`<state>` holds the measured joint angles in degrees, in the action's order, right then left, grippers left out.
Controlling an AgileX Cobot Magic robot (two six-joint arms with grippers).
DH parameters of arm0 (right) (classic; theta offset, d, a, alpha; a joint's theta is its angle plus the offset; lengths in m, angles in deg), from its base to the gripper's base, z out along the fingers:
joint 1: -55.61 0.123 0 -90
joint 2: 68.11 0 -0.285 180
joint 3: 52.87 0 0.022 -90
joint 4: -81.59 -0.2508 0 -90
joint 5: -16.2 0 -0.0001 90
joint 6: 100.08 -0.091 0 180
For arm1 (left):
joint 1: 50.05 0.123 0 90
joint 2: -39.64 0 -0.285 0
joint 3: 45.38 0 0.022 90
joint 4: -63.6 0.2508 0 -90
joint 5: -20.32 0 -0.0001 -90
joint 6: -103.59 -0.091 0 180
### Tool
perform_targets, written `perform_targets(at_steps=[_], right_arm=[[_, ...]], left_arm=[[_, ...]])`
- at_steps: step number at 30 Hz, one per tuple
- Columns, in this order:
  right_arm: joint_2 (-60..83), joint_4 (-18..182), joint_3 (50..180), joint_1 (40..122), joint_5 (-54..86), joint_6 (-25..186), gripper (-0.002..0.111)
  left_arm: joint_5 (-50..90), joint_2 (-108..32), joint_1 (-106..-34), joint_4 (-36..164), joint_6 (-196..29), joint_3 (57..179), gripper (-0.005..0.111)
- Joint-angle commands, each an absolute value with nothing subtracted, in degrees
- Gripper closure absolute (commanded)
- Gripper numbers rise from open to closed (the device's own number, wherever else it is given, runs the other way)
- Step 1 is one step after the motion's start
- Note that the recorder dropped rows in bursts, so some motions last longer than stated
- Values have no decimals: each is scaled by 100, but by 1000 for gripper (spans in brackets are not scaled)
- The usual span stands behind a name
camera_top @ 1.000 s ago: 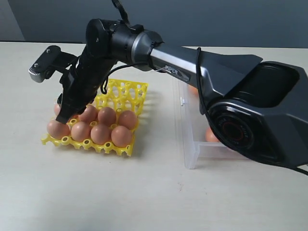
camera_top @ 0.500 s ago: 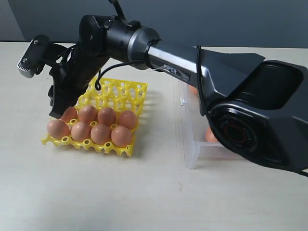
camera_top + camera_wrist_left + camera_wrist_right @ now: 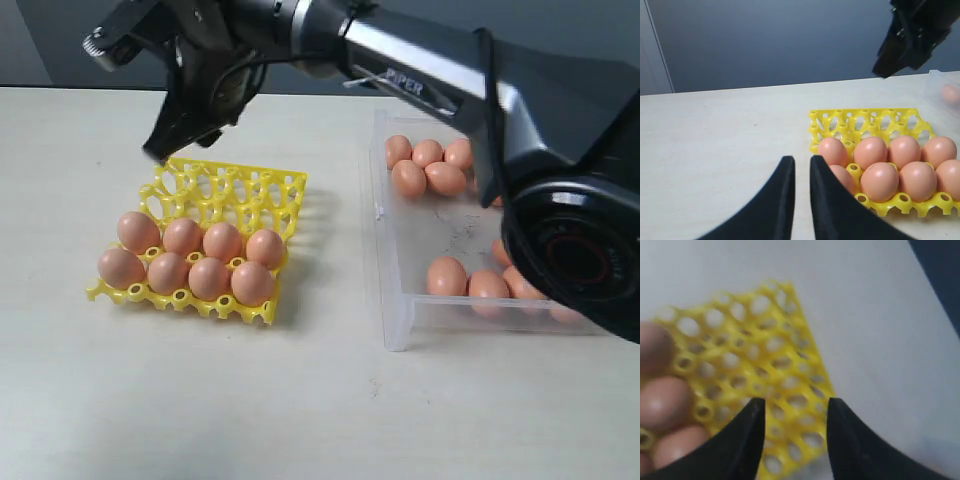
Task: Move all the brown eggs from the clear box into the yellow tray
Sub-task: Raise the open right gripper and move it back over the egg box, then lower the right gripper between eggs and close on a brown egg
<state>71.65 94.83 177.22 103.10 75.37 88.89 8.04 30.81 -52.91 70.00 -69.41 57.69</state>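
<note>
The yellow tray (image 3: 240, 190) lies on the table at the left, its two near rows filled with several brown eggs (image 3: 208, 277) and its far cups bare. On the right, the clear box (image 3: 395, 320) holds several more brown eggs (image 3: 447, 275) in two groups. My right gripper (image 3: 160, 150) hangs above the tray's far left corner. In the right wrist view the right gripper (image 3: 794, 407) is open with nothing between its fingers and bare yellow cups (image 3: 775, 360) below. My left gripper (image 3: 801, 162) is well above the table, off to the left of the tray, its jaws nearly together and holding nothing.
The right arm (image 3: 430, 80) stretches from the right across the far side of the table, over the box's far end. A small white clip (image 3: 379, 209) sits on the box's left wall. Bare table (image 3: 200, 400) lies in front of the tray and box.
My right gripper has lifted off the egg at the left end of the tray's second row and moved up and toward the far side. The arm now uncovers the box's eggs.
</note>
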Motion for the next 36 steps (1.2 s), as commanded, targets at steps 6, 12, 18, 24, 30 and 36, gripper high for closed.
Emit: perform_targets(at_steps=[6, 12, 18, 24, 30, 36], right_arm=[[6589, 10315, 17600, 9678, 8616, 7792, 72], [6029, 10595, 16566, 9138, 8616, 7661, 84], [5478, 10595, 15052, 8507, 8251, 7322, 84], [5234, 10595, 13683, 7889, 7409, 7212, 84], [5234, 10640, 13214, 7497, 6806, 7243, 83], [5328, 10766, 13008, 7395, 5770, 7433, 56]], left_arm=[[839, 3045, -5301, 7011, -6936, 5740, 94], [839, 3045, -5301, 7011, -6936, 5740, 94], [839, 3045, -5301, 7011, -6936, 5740, 94], [839, 3045, -5301, 7011, -6936, 5740, 94], [839, 3045, -5301, 7011, -6936, 5740, 94], [839, 3045, -5301, 7011, -6936, 5740, 94]])
